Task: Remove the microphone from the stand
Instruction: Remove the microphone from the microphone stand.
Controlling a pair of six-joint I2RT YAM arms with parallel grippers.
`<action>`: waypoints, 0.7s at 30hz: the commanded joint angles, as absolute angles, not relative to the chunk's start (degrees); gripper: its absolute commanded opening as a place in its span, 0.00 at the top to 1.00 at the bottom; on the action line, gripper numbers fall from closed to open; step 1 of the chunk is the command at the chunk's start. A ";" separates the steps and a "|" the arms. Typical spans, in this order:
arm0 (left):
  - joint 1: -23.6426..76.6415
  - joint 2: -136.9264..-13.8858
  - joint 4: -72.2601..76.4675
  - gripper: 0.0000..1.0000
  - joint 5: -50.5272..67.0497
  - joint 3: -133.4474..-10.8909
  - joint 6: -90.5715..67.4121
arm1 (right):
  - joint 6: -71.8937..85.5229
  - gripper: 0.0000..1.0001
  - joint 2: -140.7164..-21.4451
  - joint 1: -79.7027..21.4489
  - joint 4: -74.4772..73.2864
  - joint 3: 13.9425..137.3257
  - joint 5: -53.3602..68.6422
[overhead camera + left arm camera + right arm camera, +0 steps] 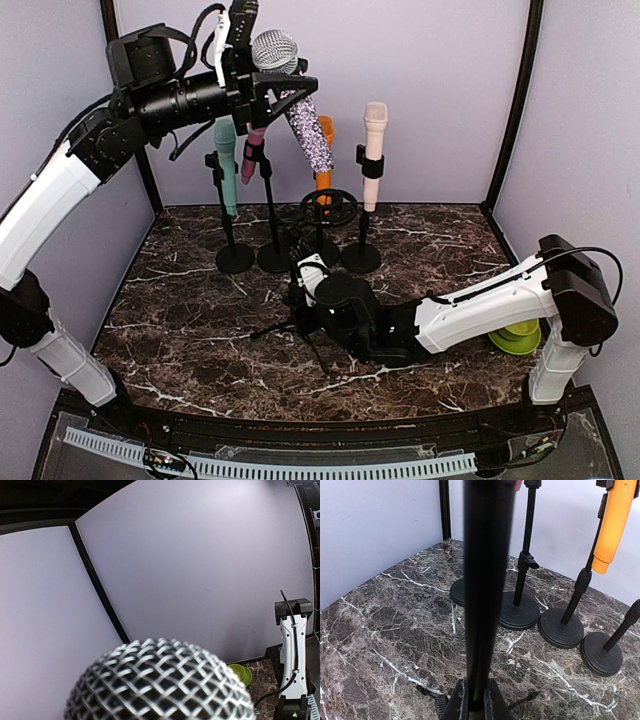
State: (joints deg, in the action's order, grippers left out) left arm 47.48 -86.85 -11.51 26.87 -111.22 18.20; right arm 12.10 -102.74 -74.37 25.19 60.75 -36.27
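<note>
Left gripper (285, 90) clamped on the glittery, mesh-headed microphone (308, 130), held high and tilted above the ring holder (330, 207), right gripper (476, 702) closed around the stand pole (482, 580) on the marble table (190, 320).

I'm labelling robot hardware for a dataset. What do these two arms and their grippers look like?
Both match: the left arm and right arm have white tubular shells between chunky black joint housings, with thin black cables looping outside. The left gripper and right gripper are mostly black. No markings are legible.
</note>
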 commanded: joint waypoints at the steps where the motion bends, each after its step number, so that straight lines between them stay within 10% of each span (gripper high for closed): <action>1: 47.60 -80.40 -14.21 0.82 20.10 -114.30 22.70 | 12.57 1.00 -104.14 -74.15 17.46 60.01 -35.51; 21: 4.90 -64.07 -45.26 0.94 9.46 -77.23 13.45 | 11.84 1.00 -100.20 -73.16 18.93 59.14 -37.76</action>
